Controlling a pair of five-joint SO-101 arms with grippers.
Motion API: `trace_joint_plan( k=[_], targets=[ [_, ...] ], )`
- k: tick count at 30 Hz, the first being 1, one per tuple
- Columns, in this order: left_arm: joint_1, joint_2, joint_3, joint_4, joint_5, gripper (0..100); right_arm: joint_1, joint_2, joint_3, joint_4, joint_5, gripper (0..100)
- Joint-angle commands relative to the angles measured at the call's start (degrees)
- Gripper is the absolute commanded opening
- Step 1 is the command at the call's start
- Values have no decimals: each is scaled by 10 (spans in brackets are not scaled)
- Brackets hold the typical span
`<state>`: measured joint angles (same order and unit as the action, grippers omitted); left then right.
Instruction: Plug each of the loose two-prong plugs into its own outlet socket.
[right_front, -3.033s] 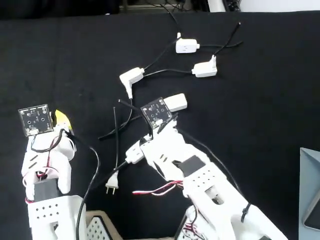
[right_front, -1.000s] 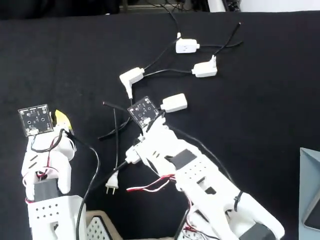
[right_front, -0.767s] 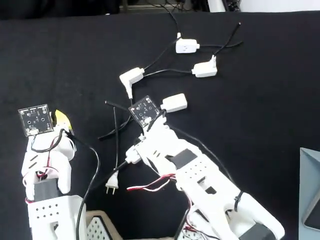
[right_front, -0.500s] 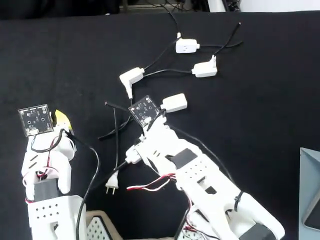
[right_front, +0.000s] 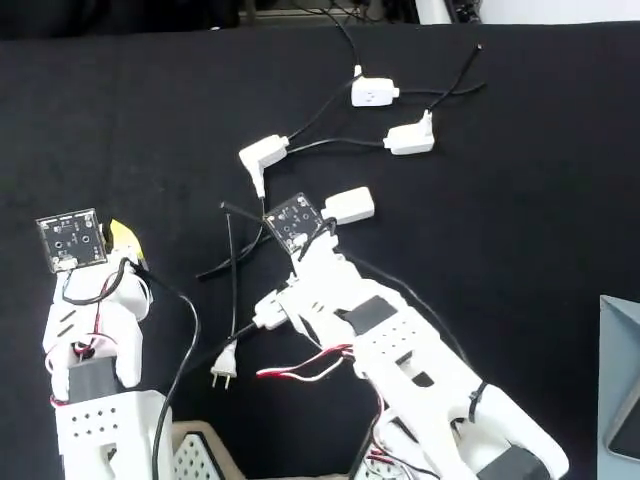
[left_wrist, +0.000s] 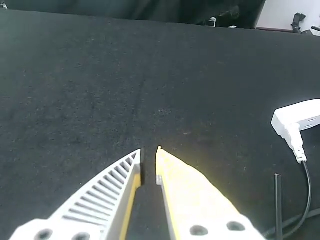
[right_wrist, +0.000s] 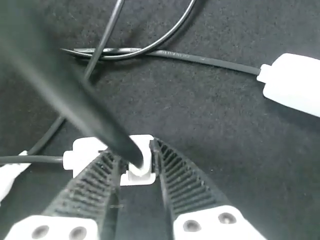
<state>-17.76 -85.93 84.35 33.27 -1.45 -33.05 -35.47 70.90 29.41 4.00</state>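
Plug (right_wrist: 140, 172) in right gripper (right_wrist: 134, 150), looped black cords (right_wrist: 200, 57) and outlet socket (right_wrist: 295, 90) near.

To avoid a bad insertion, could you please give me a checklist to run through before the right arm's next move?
1. Right hand closed on the white plug: ok.
2. Plug's prongs facing the white socket: cannot tell.
3. Table between plug and socket free of cables: ok.
4. Left hand empty: ok.
5. Other loose plug lying free, prongs visible: ok.
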Motion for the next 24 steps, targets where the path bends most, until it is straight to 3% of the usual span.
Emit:
trace_joint_plan(
  k=[1,11,24],
  targets=[
    [-6,-5,-4,-12,3,65,7,6,-8,11,0,11],
    [-6,-5,-4,-12,3,65,6,10,32,-60,3,11],
    [-6,-5,-4,-12,3,65,6,40,26,-50,31,11]
  ],
)
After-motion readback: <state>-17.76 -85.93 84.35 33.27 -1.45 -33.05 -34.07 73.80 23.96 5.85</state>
